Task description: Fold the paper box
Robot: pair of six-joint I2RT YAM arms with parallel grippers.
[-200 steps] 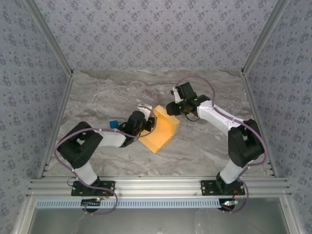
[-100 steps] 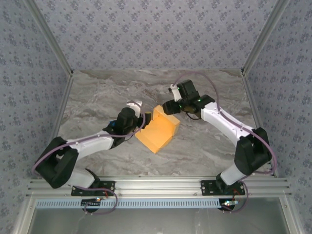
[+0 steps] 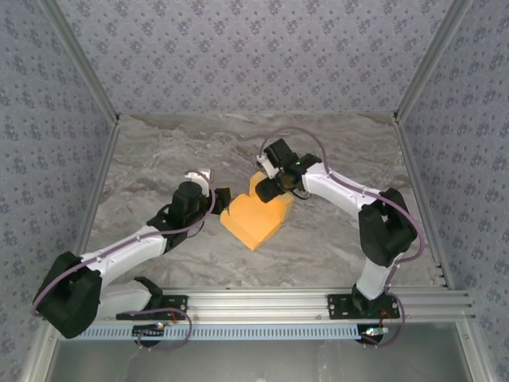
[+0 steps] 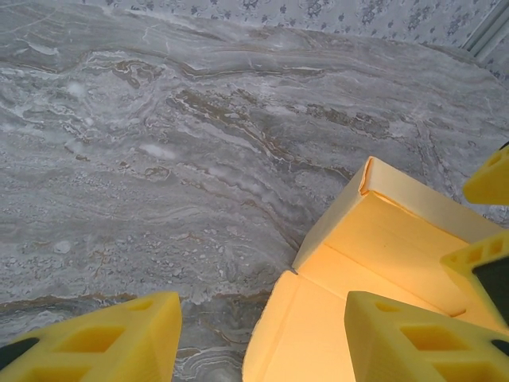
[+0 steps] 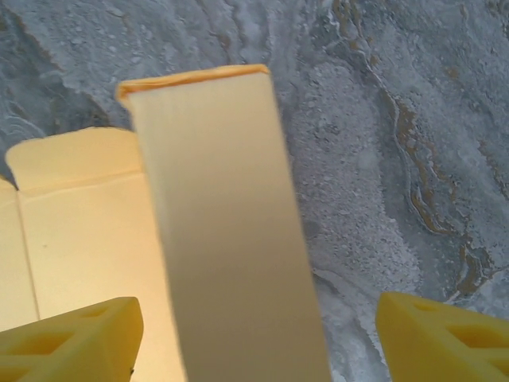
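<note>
Paper box (image 3: 256,221) lies half-folded on the surface (image 3: 159,159) between both arms, one flap raised. Right fingers (image 5: 445,330) straddle that flap, spread wide, gripping nothing. Left fingers (image 4: 95,342) gape at its near edge. Best to press the flap inward slowly, with the left steadying the base.

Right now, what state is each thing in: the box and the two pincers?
box: partly folded, lying open on the table, one flap standing upright.
left pincer: open, at the box's left edge, holding nothing.
right pincer: open, its fingers either side of the upright flap, not closed on it.
</note>
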